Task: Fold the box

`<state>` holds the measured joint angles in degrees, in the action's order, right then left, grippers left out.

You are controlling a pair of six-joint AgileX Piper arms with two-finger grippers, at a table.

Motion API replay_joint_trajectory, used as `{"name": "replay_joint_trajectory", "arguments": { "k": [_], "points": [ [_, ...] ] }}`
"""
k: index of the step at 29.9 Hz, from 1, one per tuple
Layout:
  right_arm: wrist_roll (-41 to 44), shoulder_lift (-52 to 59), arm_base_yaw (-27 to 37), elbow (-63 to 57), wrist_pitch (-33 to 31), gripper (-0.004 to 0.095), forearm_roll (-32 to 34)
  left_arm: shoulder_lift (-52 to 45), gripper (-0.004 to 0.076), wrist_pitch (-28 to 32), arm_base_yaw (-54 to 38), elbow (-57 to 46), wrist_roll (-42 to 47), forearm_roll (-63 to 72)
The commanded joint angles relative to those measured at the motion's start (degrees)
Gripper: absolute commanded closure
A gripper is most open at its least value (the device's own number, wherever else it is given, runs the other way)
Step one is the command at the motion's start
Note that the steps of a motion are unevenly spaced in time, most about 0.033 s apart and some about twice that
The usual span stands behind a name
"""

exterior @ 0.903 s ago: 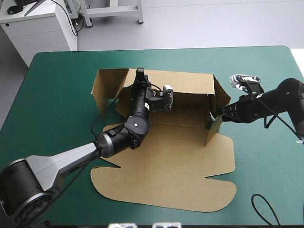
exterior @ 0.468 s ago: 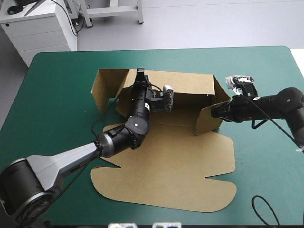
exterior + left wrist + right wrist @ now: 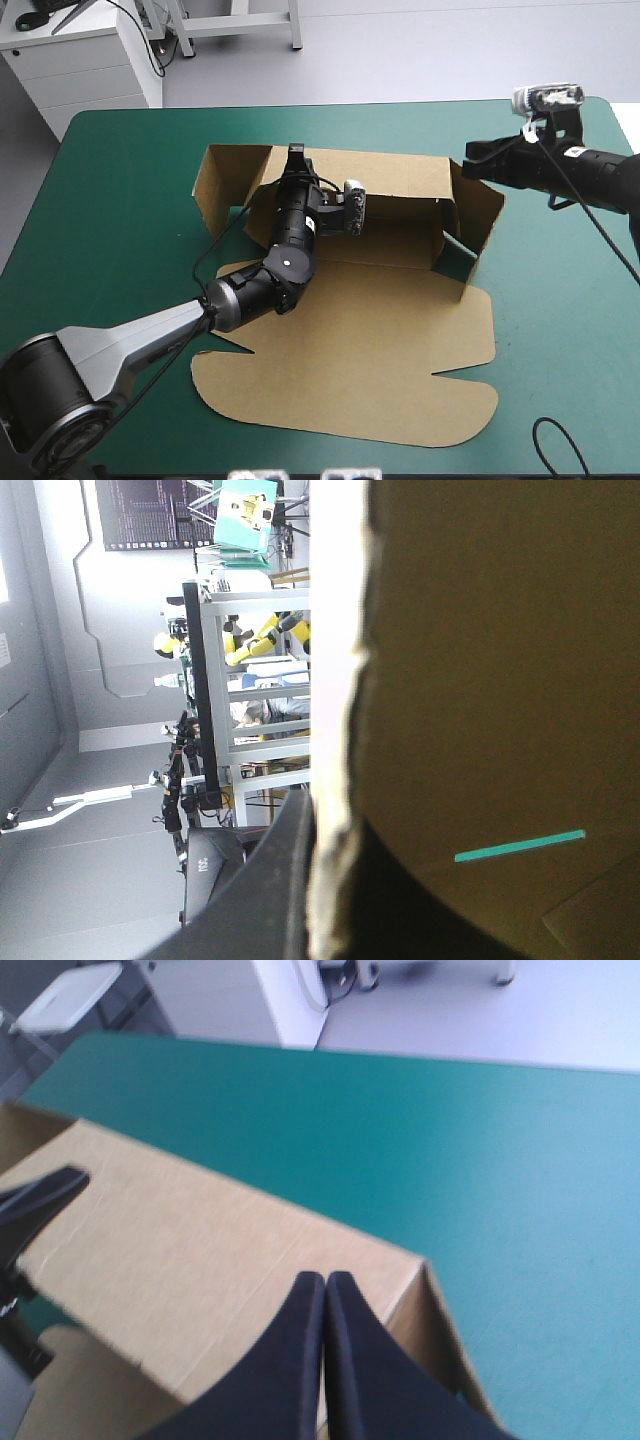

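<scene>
Progress is partial: the box (image 3: 350, 370) lies on the bench (image 3: 120, 200) with its back wall raised, the left pincer (image 3: 294, 158) clamped on that wall's top edge. The right pincer (image 3: 325, 1285) is closed and empty above the far right corner. The side flaps stand untucked; the front panel lies flat.

Now the left gripper (image 3: 294, 152) reaches far centre, clamped; the right gripper (image 3: 326, 1278) hangs high at far right, fingers pressed together.

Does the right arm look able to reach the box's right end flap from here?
Probably yes. The right gripper sits by the flap, at its far top corner, nothing between them; the left gripper clamps the back wall, well clear. The right jaws are shut, so pushing looks easier than gripping.
</scene>
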<state>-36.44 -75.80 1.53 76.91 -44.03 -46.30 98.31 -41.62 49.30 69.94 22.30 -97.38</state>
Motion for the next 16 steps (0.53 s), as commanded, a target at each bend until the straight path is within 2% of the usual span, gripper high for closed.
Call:
{"name": "replay_joint_trajectory", "arguments": {
  "k": [1, 3, 6, 9, 16],
  "points": [
    [3.7, 1.8, 0.1, 2.6, 11.1, 0.0926, 1.3, -2.8, 0.0731, -1.9, 0.0, 1.9, 1.1, -6.9],
    [7.8, 1.1, 0.1, 2.9, 13.4, 0.0926, 5.1, -2.8, 0.0731, -1.9, 0.0, 1.9, 1.1, -6.9],
    [12.3, -1.2, 0.1, 3.5, 12.2, 0.0926, 11.4, -2.8, 0.0731, -1.9, 0.0, 1.9, 1.1, -6.9],
    [15.1, -4.6, 0.1, 3.6, 10.2, 0.0926, 14.7, -2.8, 0.0731, -1.7, 0.0, 1.9, 1.1, -6.9],
    [18.7, -11.1, 0.1, 3.6, 4.7, 0.0925, 15.9, -2.8, 0.0731, -1.7, 0.0, 1.9, 1.0, -6.9]
  ]
}}
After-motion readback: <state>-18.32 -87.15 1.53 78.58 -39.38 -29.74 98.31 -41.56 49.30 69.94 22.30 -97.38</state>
